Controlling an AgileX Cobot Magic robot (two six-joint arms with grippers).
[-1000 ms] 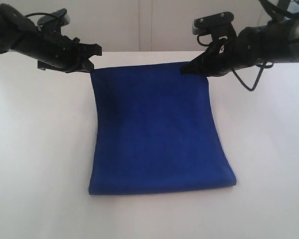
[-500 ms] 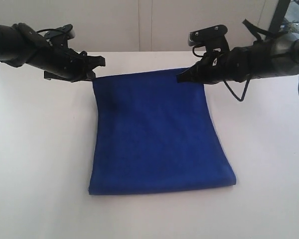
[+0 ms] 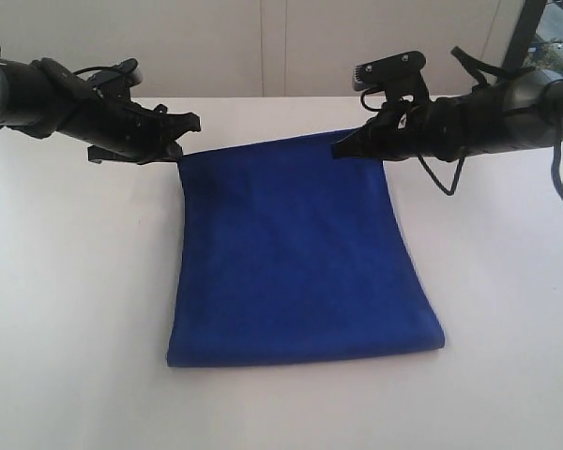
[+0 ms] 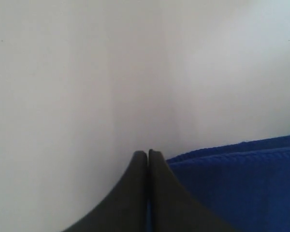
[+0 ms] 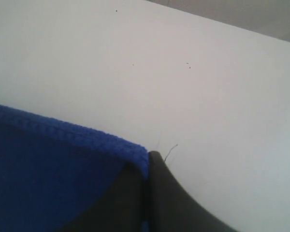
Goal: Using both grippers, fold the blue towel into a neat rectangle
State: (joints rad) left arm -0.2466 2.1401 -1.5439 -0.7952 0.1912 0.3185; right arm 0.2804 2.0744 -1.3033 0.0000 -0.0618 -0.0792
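The blue towel (image 3: 300,262) lies on the white table (image 3: 75,281), its near end doubled over in a rounded fold. Its far edge is lifted a little between the two grippers. My left gripper (image 3: 182,142) is shut at the far left corner. In the left wrist view its jaws (image 4: 148,153) are pressed together with a sliver of blue between them, and the towel (image 4: 241,183) is beside them. My right gripper (image 3: 338,149) pinches the far right corner. The right wrist view shows it (image 5: 147,157) shut on the towel's edge (image 5: 48,174), with a loose thread (image 5: 170,151) sticking out.
A pale wall (image 3: 263,47) stands behind the table's far edge. A dark frame (image 3: 530,28) shows at the top right. Black cables (image 3: 450,173) hang from the right arm above the table.
Both grippers have come down and slightly toward the near side, carrying the towel's far edge with them. The folded near end has stayed in place.
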